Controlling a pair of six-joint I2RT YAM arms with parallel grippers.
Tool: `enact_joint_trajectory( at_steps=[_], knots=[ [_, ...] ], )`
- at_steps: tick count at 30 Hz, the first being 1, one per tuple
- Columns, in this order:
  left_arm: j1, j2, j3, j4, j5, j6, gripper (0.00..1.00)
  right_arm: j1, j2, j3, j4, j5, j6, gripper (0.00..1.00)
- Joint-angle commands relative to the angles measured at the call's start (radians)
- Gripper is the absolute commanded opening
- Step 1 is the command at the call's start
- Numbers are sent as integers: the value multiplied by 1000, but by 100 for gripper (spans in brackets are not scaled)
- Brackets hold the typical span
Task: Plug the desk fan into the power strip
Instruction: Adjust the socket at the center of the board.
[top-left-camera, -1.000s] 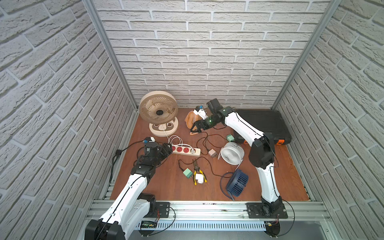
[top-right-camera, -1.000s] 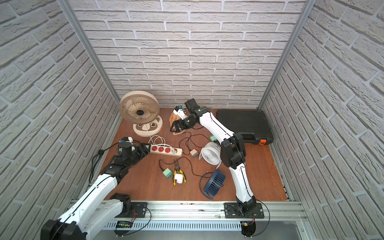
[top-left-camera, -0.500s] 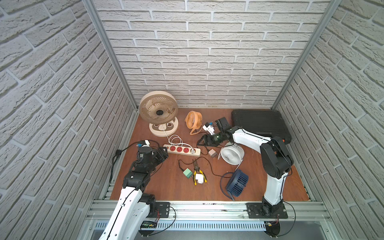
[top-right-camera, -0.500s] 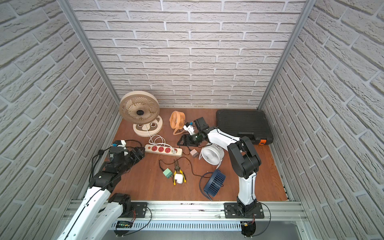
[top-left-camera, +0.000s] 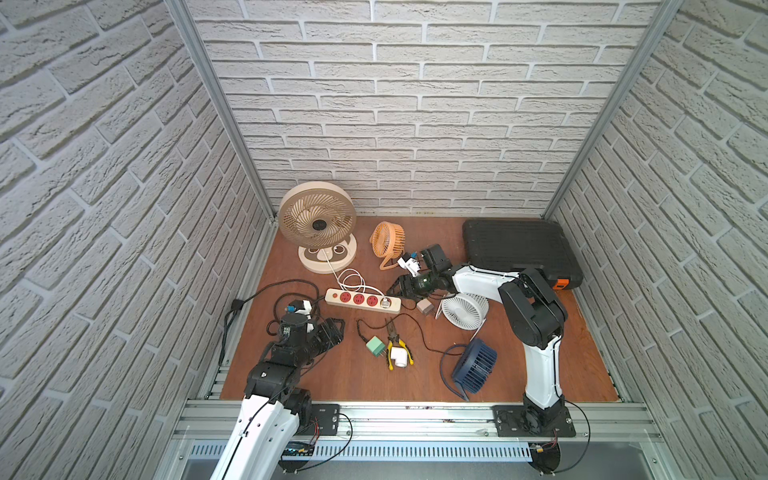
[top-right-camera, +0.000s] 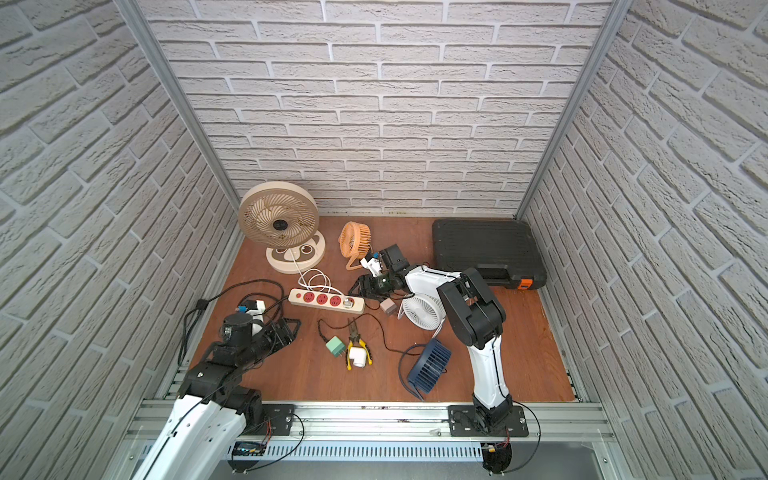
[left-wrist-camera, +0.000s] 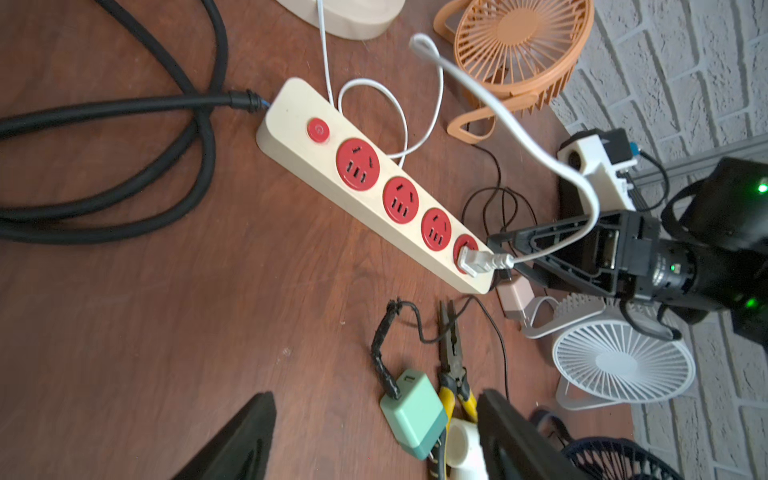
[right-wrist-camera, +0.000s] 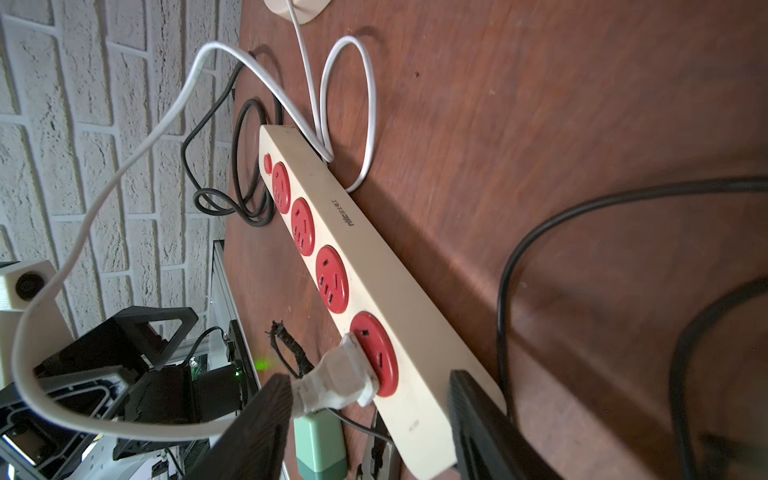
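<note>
Plainly, cream red-socketed power strip (left-wrist-camera: 379, 183), plug (left-wrist-camera: 471, 261) seated, left fingers (left-wrist-camera: 241, 440) wide, right fingers (right-wrist-camera: 257, 428) apart

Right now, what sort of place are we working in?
Probably a staged robot test cell, not a lived-in room: brick-pattern wall panels framed by aluminium posts, a wooden board with both arm bases bolted to an aluminium rail, and several small fans laid out around the power strip.

White brick-patterned walls (top-left-camera: 407, 104) close me in on three sides, aluminium posts (top-left-camera: 224, 112) at the corners. My bench (top-left-camera: 332, 382) is reddish-brown wood, evenly lit, with an aluminium rail (top-left-camera: 415, 417) along its front.
</note>
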Motion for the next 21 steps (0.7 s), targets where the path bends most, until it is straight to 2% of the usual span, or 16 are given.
enact_joint_trajectory(
  at_steps=[1,4,7,13,21],
  knots=[
    [-42,-7,-38,13,-23,-17,80,6,-96,-27,10,39,-23,69],
    [-35,32,-27,84,-128,-5,81,6,-138,-54,2,68,-30,69],
    [32,112,11,204,-226,40,81,6,-174,-85,-7,100,-36,70],
    [183,428,47,610,-72,67,80,17,-187,-118,-23,94,-35,69],
    [222,826,143,964,86,82,78,41,-146,-151,-2,92,-29,69]
  ],
)
